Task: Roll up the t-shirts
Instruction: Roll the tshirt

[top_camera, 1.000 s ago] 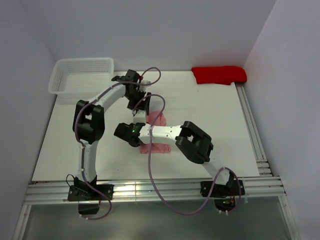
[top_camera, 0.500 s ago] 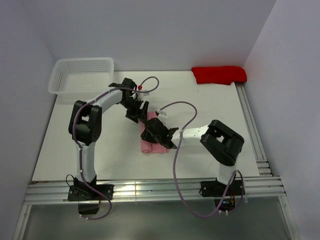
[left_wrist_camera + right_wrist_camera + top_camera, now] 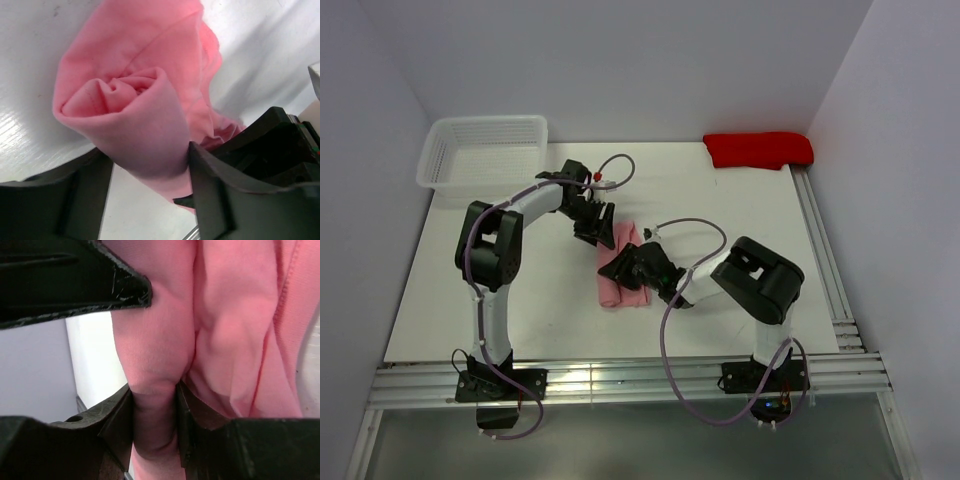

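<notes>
T-shirt, light pink, lay rolled into a short bundle near the middle of the table, its length running from the near edge toward the far edge.

Left gripper sat at the roll's far end. The left wrist view showed the spiral end of the roll between both fingers, with the jaws still wide and closing on it.

Right gripper lay over the roll's middle from the right side. The right wrist view showed a narrow fold of pink cloth pinched tight between its two fingers.

White mesh basket stood at the far-left corner. Red cloth lay at the far-right corner, well apart from the roll.
</notes>
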{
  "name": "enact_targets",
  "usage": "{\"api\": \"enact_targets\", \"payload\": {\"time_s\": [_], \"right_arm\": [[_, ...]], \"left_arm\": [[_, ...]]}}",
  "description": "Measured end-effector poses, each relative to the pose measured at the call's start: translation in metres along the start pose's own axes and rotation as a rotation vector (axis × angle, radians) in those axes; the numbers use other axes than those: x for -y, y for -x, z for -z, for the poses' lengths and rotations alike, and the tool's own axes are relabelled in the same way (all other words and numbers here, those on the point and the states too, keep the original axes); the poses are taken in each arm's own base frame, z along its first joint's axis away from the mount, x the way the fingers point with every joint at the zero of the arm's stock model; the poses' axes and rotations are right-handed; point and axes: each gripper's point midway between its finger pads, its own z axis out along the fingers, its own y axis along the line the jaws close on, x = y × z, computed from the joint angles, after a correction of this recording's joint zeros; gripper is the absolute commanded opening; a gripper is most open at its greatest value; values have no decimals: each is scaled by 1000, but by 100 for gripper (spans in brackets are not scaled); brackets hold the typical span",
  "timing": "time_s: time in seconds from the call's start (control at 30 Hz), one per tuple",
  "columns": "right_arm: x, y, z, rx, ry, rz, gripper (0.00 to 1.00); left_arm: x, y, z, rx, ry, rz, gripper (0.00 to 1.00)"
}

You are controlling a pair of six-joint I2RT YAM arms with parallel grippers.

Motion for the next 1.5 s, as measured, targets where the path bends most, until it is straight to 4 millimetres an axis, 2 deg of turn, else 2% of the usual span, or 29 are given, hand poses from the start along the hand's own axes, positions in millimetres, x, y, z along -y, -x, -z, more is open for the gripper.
{"api": "enact_targets", "payload": {"time_s": [0.17, 0.27, 0.43, 0.7, 0.9, 1.03, 1.27, 1.4, 1.5], "right_arm": [[2, 1, 1, 5, -9, -16, 52], [1, 5, 2, 14, -61, 1, 54], [-1, 3, 1, 22, -238, 97, 59], [-7, -2, 23, 24, -475, 274, 61], [-46, 9, 33, 84, -559, 396, 61], [-60, 13, 28, 109, -573, 452, 60], [-31, 13, 8, 106, -678, 548, 60], [-16, 11, 4, 96, -716, 569, 60], [-13, 11, 4, 93, -727, 567, 60]], "left_arm": [[-5, 0, -1, 0, 39, 44, 41], [-7, 1, -1, -1, 70, 53, 33], [-7, 3, 0, -9, 127, 36, 31], [-6, 3, -1, -19, 178, 15, 31], [-6, 3, -2, -26, 191, 13, 32], [-6, 3, -2, -28, 197, 10, 32], [-6, 3, -2, -30, 201, 9, 34], [-6, 3, -3, -32, 203, 5, 47], [-7, 3, -3, -33, 209, 2, 56]]}}
